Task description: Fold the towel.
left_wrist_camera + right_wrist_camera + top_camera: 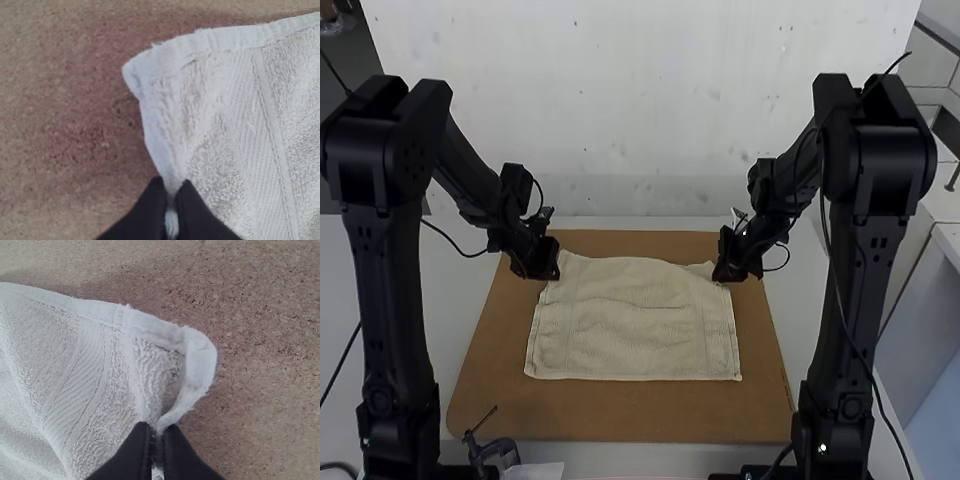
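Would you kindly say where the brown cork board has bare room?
Bare board borders the beige terry towel nearside, right of the black clamp, and on both sides. Left gripper and right gripper crowd the towel's far corners.

Forward and down from high behind; down, close, from each wrist; same board (pixel 620 415).

There's 1 towel (pixel 635 320), 1 brd (pixel 620 418), 1 tbl (pixel 460 315), 1 clamp (pixel 496 451), 2 arms (pixel 392 290) & 2 pincers (pixel 552 270).
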